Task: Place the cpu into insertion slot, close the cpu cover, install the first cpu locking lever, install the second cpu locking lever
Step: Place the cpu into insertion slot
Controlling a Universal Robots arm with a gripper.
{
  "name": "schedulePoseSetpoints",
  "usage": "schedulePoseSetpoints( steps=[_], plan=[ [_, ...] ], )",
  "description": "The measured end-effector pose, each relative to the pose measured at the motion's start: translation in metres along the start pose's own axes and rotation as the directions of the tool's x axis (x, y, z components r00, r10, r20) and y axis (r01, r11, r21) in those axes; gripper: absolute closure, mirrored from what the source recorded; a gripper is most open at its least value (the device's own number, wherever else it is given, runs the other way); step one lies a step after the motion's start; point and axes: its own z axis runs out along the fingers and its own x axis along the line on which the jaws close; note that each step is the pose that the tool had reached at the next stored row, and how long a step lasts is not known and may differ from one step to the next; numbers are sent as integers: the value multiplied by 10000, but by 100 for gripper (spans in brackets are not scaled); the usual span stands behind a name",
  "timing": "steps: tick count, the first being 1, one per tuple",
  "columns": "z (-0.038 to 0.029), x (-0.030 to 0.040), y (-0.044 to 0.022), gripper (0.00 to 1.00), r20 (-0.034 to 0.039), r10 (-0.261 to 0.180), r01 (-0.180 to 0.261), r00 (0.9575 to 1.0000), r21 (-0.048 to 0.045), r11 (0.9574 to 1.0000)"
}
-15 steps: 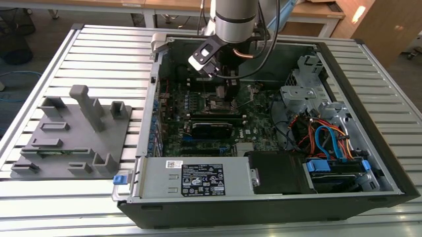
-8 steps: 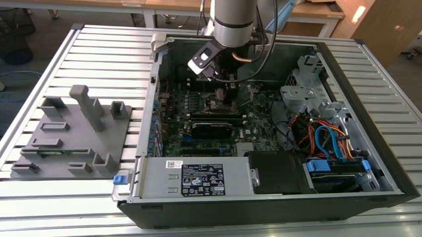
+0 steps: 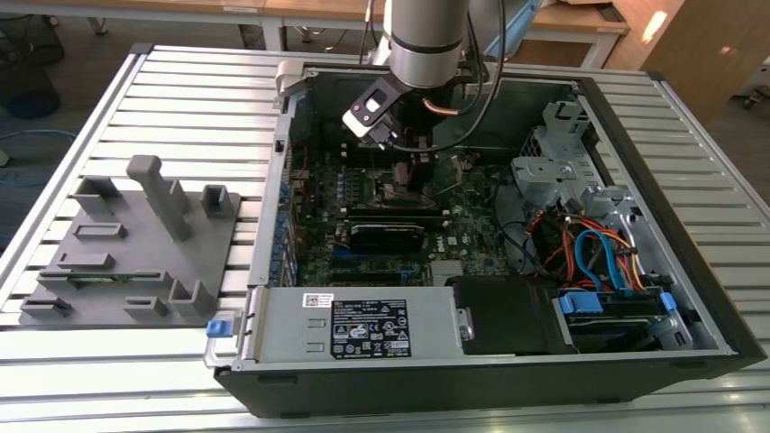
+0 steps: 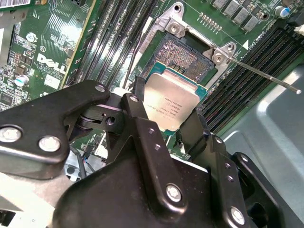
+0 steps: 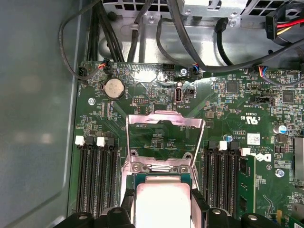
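Note:
My gripper (image 4: 166, 103) is shut on the cpu (image 4: 176, 97), a silver-topped square chip with a green edge, with one black finger (image 4: 137, 92) on each side. The chip hangs just above the insertion slot (image 4: 183, 54) and covers part of it; the slot's bare contact field shows beyond the chip. In the first wrist view the cpu (image 5: 163, 197) sits in front of the cpu cover (image 5: 164, 124), a silver frame standing open on its hinge. A thin locking lever (image 4: 261, 73) sticks out free beside the slot. In the exterior view the gripper (image 3: 407, 158) reaches down into the open computer case (image 3: 673, 298).
Long black memory slots (image 5: 97, 175) flank the socket on both sides. Cables (image 5: 142, 33) run along the case wall behind the board. A labelled power supply box (image 3: 361, 329) sits at the case's near edge, and a grey fixture block (image 3: 132, 244) stands at the exterior view's left.

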Motion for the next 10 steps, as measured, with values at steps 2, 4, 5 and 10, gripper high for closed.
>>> schedulePoseSetpoints(
  steps=[2,4,5,10],
  plan=[
    [0,0,0,46,0,0,0,10000,0,10000],
    [1,0,0,46,-1,0,0,10000,0,10000],
    [2,0,0,46,0,0,0,10000,0,10000],
    [34,2,-2,46,-1,0,0,10000,0,10000]
  ],
)
